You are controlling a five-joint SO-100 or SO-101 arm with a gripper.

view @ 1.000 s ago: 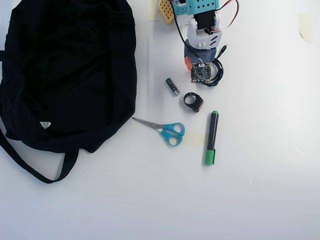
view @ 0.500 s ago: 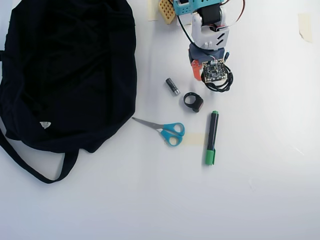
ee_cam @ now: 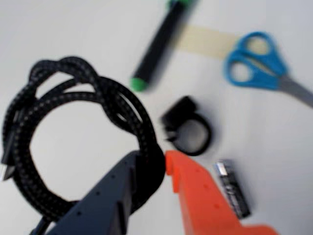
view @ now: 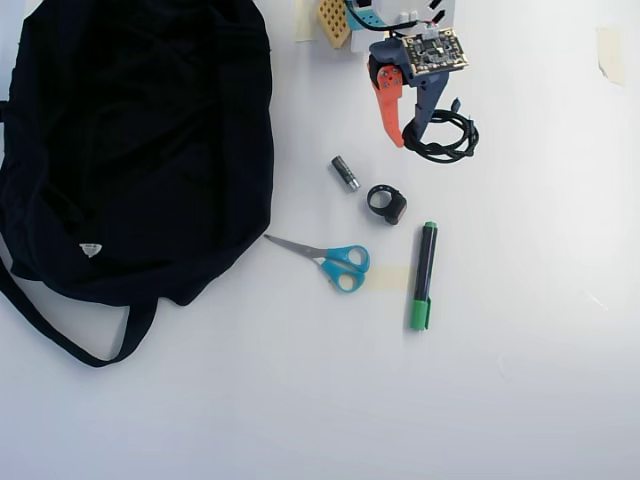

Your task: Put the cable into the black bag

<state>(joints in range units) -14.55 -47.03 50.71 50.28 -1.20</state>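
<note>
A black braided cable [ee_cam: 122, 105] is coiled in a loop; in the overhead view the cable [view: 440, 156] hangs from my gripper above the white table, just right of the top middle. My gripper [ee_cam: 152, 161] has an orange finger [ee_cam: 195, 196] and a dark blue finger [ee_cam: 107, 200], shut on the coil's near strand. The overhead view shows the gripper [view: 405, 140] pointing down at the coil's left edge. The black bag [view: 140, 150] lies flat at the far left, well apart from the cable. The wrist view is blurred.
Between the cable and the bag lie a battery [view: 345, 172], a black ring-shaped clip [view: 386, 203], blue scissors [view: 340, 265] and a black marker with green ends [view: 422, 275]. The bag's strap [view: 70, 340] trails at the lower left.
</note>
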